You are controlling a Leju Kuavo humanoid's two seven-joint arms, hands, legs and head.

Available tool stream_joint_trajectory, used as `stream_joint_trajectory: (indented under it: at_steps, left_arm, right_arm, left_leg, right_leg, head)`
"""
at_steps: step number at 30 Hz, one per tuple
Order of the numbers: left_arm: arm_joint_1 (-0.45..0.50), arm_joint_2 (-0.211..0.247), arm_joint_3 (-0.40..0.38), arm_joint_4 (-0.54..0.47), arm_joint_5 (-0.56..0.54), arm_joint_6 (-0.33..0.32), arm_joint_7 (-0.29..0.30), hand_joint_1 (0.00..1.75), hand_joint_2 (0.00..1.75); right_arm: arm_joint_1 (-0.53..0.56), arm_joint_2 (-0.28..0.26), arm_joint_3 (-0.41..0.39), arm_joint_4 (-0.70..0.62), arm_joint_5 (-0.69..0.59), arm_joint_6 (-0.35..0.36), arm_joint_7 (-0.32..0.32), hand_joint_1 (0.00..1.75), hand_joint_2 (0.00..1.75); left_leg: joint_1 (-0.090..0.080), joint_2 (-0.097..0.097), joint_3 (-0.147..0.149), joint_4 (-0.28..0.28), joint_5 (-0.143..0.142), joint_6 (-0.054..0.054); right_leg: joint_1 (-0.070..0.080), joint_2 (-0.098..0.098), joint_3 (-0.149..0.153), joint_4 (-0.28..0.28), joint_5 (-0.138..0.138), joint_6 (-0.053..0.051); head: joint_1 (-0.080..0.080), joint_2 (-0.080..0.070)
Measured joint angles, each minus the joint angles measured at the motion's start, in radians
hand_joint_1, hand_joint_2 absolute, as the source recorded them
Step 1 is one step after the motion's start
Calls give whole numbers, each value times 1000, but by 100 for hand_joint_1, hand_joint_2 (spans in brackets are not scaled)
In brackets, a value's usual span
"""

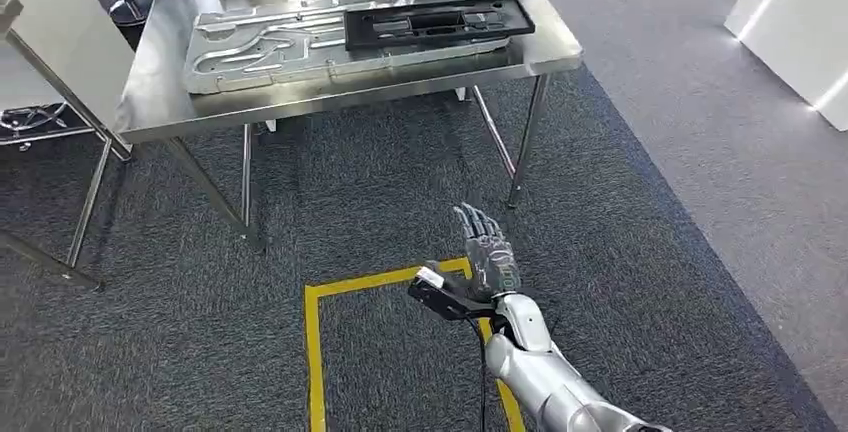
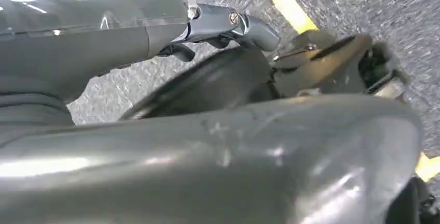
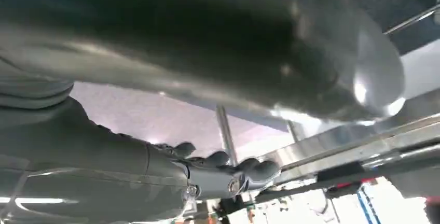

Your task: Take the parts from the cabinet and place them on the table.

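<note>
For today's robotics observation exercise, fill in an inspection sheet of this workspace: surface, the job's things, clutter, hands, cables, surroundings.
Surface: steel table, bare along its near edge.
Job's things: silver metal panel lies flat on the table; black frame part rests on the panel's right portion.
Clutter: nothing seen.
Hands: right hand raised over the floor, fingers apart, holding nothing; left hand holds nothing, fingers open.
Cables: black cable along the right forearm.
Surroundings: grey carpet, yellow floor marking, white cabinet at right.
</note>
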Motion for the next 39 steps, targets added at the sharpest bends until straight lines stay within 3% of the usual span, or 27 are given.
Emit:
stream_joint_trajectory:
  at_steps: [2, 3, 4, 6, 7, 8, 12, 13, 15, 17, 18, 19, 20, 22, 23, 25, 27, 28, 29, 30, 32, 33, 34, 35, 37, 38, 39]
  left_arm:
    - [-1, 0, 0, 0, 0, 0, 0, 0, 0]
    - [-1, 0, 0, 0, 0, 0, 0, 0, 0]
    - [0, 0, 0, 0, 0, 0, 0, 0, 0]
    - [1, 0, 0, 0, 0, 0, 0, 0, 0]
    - [0, 0, 0, 0, 0, 0, 0, 0, 0]
    - [-3, 1, 0, 0, 0, 0, 0, 0, 0]
    - [0, 1, 0, 0, 0, 0, 0, 0, 0]
    - [1, 1, 0, 0, 0, 0, 0, 0, 0]
    - [-3, 1, 0, 0, 0, 1, 0, 0, 0]
    - [-6, -1, 0, 0, 0, 1, 0, 0, 0]
    - [-4, -1, 0, 0, 0, 1, 0, 0, 0]
    - [-2, -1, 0, 0, 0, 1, 0, 0, 0]
    - [0, -1, 0, 0, 0, 1, 0, 0, 0]
    - [-1, -2, 0, 0, 0, 1, 0, 0, 0]
    - [-2, -2, 0, 0, 0, 1, 0, 0, 0]
    - [-4, -4, 0, 0, 0, 1, 0, 0, 0]
    - [1, -5, 0, 0, 0, 1, 0, 0, 0]
    - [3, -4, 0, 0, 0, 1, 0, 0, 0]
    - [4, -4, 0, 0, 0, 1, 0, 0, 0]
    - [2, -4, 0, 0, 0, 1, 0, 0, 0]
    - [-2, -4, 0, 0, 0, 1, 0, 0, 0]
    - [-1, -4, 0, 0, 0, 1, 0, 0, 0]
    - [0, -4, 0, 0, 0, 1, 0, 0, 0]
    - [0, -4, 0, 0, 0, 1, 0, 0, 0]
    - [0, -3, 0, 0, 0, 1, 0, 0, 0]
    - [-1, -3, 0, 0, 0, 1, 0, 0, 0]
    - [-4, -3, 0, 0, 0, 1, 0, 0, 0]
  right_arm:
    - [3, -1, 0, 0, 0, 0, 0, 0, 0]
    - [4, 0, 0, 0, 0, 0, 0, 0, 0]
    - [4, 0, 0, 0, 0, 0, 0, 0, 0]
    - [2, 0, 0, 0, 0, 0, 0, 0, 0]
    - [1, 0, 0, 0, 0, 0, 0, 0, 0]
    - [1, 0, 0, 0, 0, 0, 0, 0, 0]
    - [-1, 4, 0, -1, 0, 0, 0, 0, 0]
    - [-2, 4, 0, -5, 0, 0, 0, 0, 0]
    - [-4, 3, 0, -5, 0, 0, 0, 0, 0]
    - [3, -1, -1, -4, 0, 0, 0, 0, 0]
    - [6, -3, -1, -4, 0, 0, 0, 0, 0]
    - [7, -5, -1, -4, 0, 0, 0, 0, 0]
    - [7, -5, -1, -4, 0, 0, 0, 0, 0]
    - [4, -5, -1, -5, 0, 0, 0, 0, 0]
    - [3, -5, -1, -5, 0, 0, 0, 0, 0]
    - [3, -6, -2, -5, 0, 0, 0, 0, 0]
    - [1, -5, -2, -5, 0, 0, 0, 0, 0]
    - [-1, -2, -2, -5, 0, 0, 0, 0, 0]
    - [-2, -1, -2, -5, 0, 0, 0, 0, 0]
    - [-2, 0, -2, -6, 0, -1, 0, 0, 0]
    - [1, -2, -2, -5, 0, 0, 0, 0, 0]
    - [3, -3, -2, -5, 0, 0, 0, 0, 0]
    - [3, -2, -2, -5, 0, 0, 0, 0, 0]
    - [3, -2, -2, -5, 0, 0, 0, 0, 0]
    - [2, -2, -2, -5, 0, 0, 0, 0, 0]
    - [1, -2, -2, -5, 0, -1, 0, 0, 0]
    - [0, -3, -2, -5, 0, -1, 0, 0, 0]
  left_leg:
    - [0, 9, -65, 166, -75, 2]
    - [-1, 10, -73, 201, -84, 4]
    - [-3, 12, -55, 181, -71, 8]
    - [-9, 27, 50, 19, -4, 21]
    - [-16, 63, 107, -77, 24, 34]
    - [-32, 115, 123, -110, 0, 49]
    - [-37, 66, 114, -121, 16, 63]
    - [-23, 55, 122, -134, 25, 70]
    - [-24, 36, 119, -140, 32, 80]
    - [-25, 8, 113, -139, 35, 83]
    - [-25, -6, 111, -138, 36, 83]
    - [-25, -18, 110, -136, 37, 82]
    - [-25, -33, 110, -134, 38, 80]
    - [-25, -59, 110, -131, 39, 76]
    - [-23, -69, 108, -131, 41, 72]
    - [-24, -87, 99, -131, 47, 58]
    - [-19, -105, 98, -141, 54, 43]
    - [-24, -103, 93, -139, 53, 38]
    - [-26, -53, 88, -122, 39, 36]
    - [-24, -16, 64, -71, 0, 31]
    - [-19, 6, -9, 91, -78, 20]
    - [-17, 9, -38, 156, -99, 15]
    - [-15, 11, -43, 172, -94, 12]
    - [-13, 14, -21, 133, -67, 10]
    - [-12, 37, 79, -41, 11, 11]
    - [-13, 74, 121, -122, 25, 15]
    - [-24, 95, 127, -130, 14, 30]
  right_leg:
    - [11, -25, -7, 1, 2, -4]
    - [15, -38, -10, 3, 2, -5]
    - [18, -49, -11, 4, 1, -5]
    - [23, -73, -9, 6, -1, -6]
    - [25, -82, -6, 8, -4, -4]
    - [31, -93, -7, 8, -6, 1]
    - [33, -127, -2, 4, -4, 21]
    - [29, -120, -2, 7, -13, 28]
    - [21, -29, -39, 95, -74, 36]
    - [18, -5, -122, 265, -148, 43]
    - [18, -3, -147, 312, -155, 44]
    - [18, -3, -150, 310, -138, 44]
    - [17, -1, -129, 262, -99, 42]
    - [15, 25, -41, 77, -1, 34]
    - [14, 74, -12, 12, 2, 27]
    - [17, 62, -10, 1, 4, 23]
    - [22, 45, -10, -3, 8, 11]
    - [6, 33, -6, -18, 18, 1]
    - [10, 22, -2, -26, 22, -3]
    - [11, 10, -1, -27, 23, -12]
    - [14, -18, -5, -25, 21, -13]
    - [15, -32, -7, -24, 21, -13]
    - [15, -44, -8, -21, 20, -12]
    - [14, -56, -9, -19, 18, -10]
    - [14, -79, -6, -13, 11, -3]
    - [15, -88, -4, -9, 6, 3]
    - [24, -97, -6, -5, 1, 11]
  head:
    - [0, 0]
    - [0, 0]
    - [0, 0]
    - [0, 0]
    - [0, 0]
    - [1, 0]
    - [1, 0]
    - [1, 0]
    - [2, 0]
    - [3, 0]
    - [3, 0]
    - [3, 0]
    - [3, 0]
    - [3, 0]
    - [3, 0]
    - [3, 0]
    - [3, 0]
    - [2, 0]
    - [0, 0]
    - [-10, 0]
    - [-10, 0]
    - [-10, 0]
    - [-10, 0]
    - [-10, 0]
    - [-10, 0]
    - [-10, 0]
    - [-10, 0]
